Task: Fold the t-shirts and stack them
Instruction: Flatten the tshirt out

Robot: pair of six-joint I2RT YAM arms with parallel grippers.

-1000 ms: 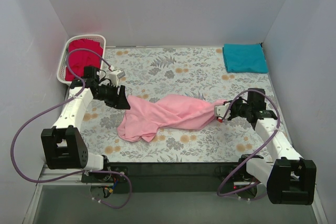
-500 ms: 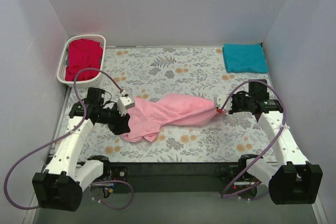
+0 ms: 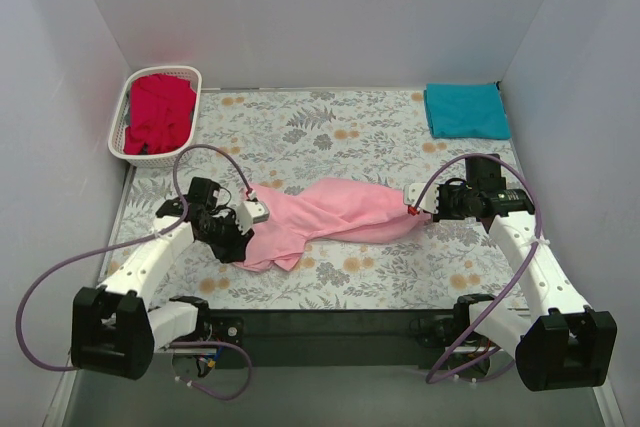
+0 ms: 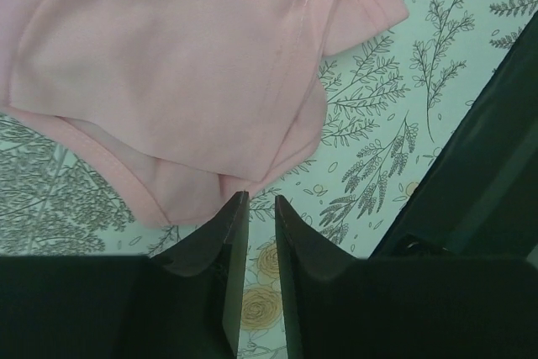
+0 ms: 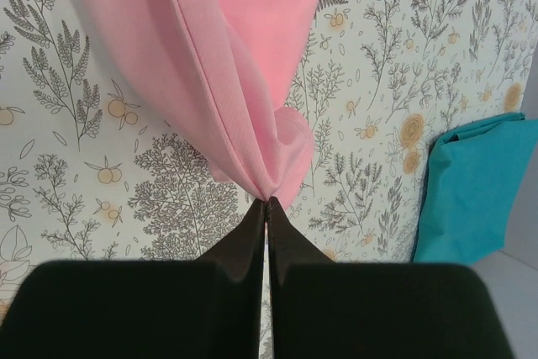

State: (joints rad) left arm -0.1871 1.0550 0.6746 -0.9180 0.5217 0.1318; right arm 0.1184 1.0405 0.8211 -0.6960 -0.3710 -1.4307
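Pale plain walls close in three sides of a floral-printed surface. All places are given from the pink t-shirt, which lies bunched in a long band across the middle of the surface.

1. Basket, white lattice plastic. Far back and to the left of the pink t-shirt, in the surface's corner. Contains the red t-shirt, crumpled.

2. Left arm. The base sits at the near edge, left of the pink t-shirt, and the white links reach forward and inward, low over the surface. The left gripper points at the shirt's left end. Its jaws stand narrowly apart, and the printed surface shows in the slit between them. The tips are just at the folded hem, and no cloth is seen between the jaws. Whether the tips touch the cloth cannot be told.

3. Pink t-shirt. The left end is broad and folded under, with a sleeve showing in the left wrist view. It narrows to a gathered point at the right end.

4. Right arm. The base sits at the near edge, right of the pink t-shirt. The forearm rises forward, and the wrist is turned inward towards the shirt. The right gripper is clamped tight on the shirt's right tip, and the cloth fans out from the closed jaws.

5. Teal t-shirt, folded flat. Far back and to the right of the pink t-shirt, well apart from it.
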